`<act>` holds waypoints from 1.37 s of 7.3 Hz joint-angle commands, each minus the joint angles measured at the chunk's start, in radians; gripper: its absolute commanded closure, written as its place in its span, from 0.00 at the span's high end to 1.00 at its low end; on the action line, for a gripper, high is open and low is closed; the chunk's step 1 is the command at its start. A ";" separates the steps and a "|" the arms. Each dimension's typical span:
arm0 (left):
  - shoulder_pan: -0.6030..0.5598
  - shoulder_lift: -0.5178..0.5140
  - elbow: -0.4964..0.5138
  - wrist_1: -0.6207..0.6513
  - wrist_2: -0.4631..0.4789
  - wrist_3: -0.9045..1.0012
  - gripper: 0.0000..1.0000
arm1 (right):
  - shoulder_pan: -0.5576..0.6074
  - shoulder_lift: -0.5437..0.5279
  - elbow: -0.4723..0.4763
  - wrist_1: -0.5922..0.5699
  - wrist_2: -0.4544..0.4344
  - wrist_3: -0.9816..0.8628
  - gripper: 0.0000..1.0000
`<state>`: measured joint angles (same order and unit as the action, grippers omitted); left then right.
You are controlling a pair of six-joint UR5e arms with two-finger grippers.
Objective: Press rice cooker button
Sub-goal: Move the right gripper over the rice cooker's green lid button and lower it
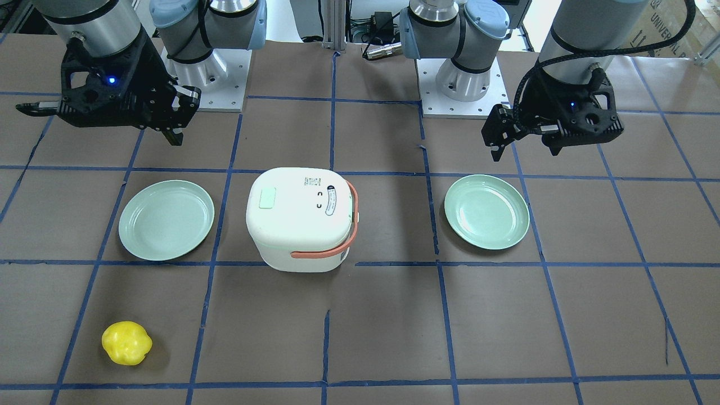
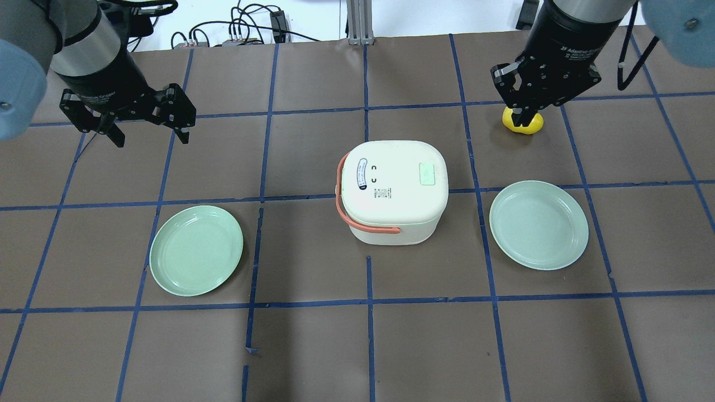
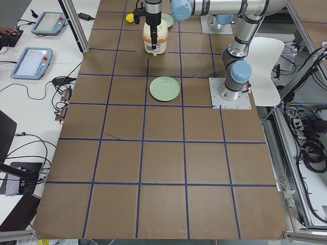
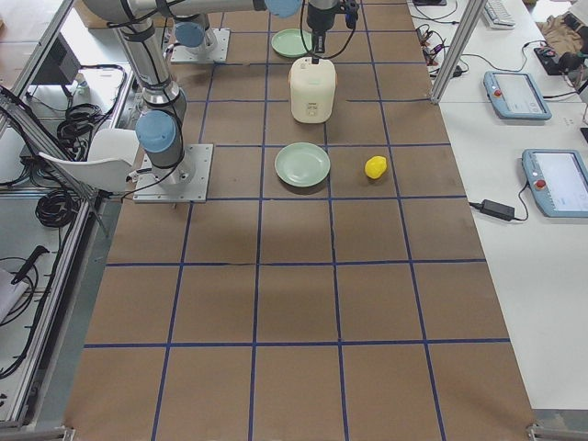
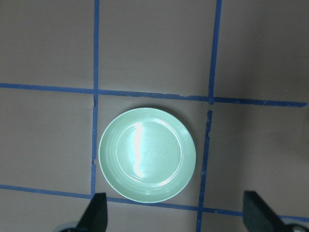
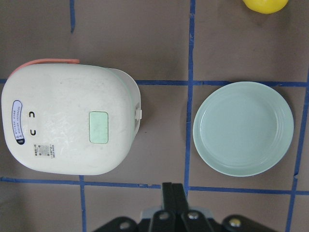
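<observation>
- Overhead view, frame centre: white rounded plastic rice cooker, standing on the brown paper-covered table.
- On the cooker's lid, right part: pale green rectangular button.
- Lower left of the cooker, apart from it: first pale green round plate.
- Right of the cooker, apart from it: second pale green round plate.
- Upper right, above the second plate: yellow lumpy toy fruit, partly covered by the right gripper.

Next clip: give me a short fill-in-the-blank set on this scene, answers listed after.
The rice cooker stands between two green ____.
The button on its lid is coloured ____.
Unlike the shut right hand, the left hand is ____.
Answers: plates; green; open.
</observation>
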<state>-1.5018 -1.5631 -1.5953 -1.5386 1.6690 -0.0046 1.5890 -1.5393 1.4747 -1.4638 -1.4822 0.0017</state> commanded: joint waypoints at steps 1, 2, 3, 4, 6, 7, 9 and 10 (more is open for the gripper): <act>0.000 0.000 0.002 0.000 0.000 0.000 1.00 | 0.061 0.033 0.000 -0.010 0.031 0.145 0.07; 0.000 0.000 0.000 0.000 0.000 0.000 1.00 | 0.098 0.068 0.009 -0.027 0.031 0.202 0.07; 0.000 0.000 0.000 0.000 0.000 0.000 1.00 | 0.127 0.099 0.006 -0.071 0.001 0.228 0.07; 0.000 0.000 0.000 0.000 0.000 0.000 1.00 | 0.164 0.105 0.012 -0.104 -0.013 0.237 0.07; -0.002 0.000 0.000 0.000 0.000 0.000 1.00 | 0.189 0.139 0.041 -0.174 -0.036 0.288 0.07; 0.000 0.000 0.000 0.000 0.000 0.000 1.00 | 0.190 0.152 0.055 -0.185 -0.071 0.287 0.07; 0.000 0.000 0.000 0.000 0.000 0.000 1.00 | 0.190 0.168 0.082 -0.228 -0.073 0.290 0.07; 0.000 0.000 0.000 0.000 0.000 0.000 1.00 | 0.190 0.169 0.111 -0.260 -0.069 0.316 0.07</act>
<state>-1.5019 -1.5631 -1.5953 -1.5386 1.6690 -0.0046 1.7789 -1.3755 1.5550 -1.6836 -1.5523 0.2967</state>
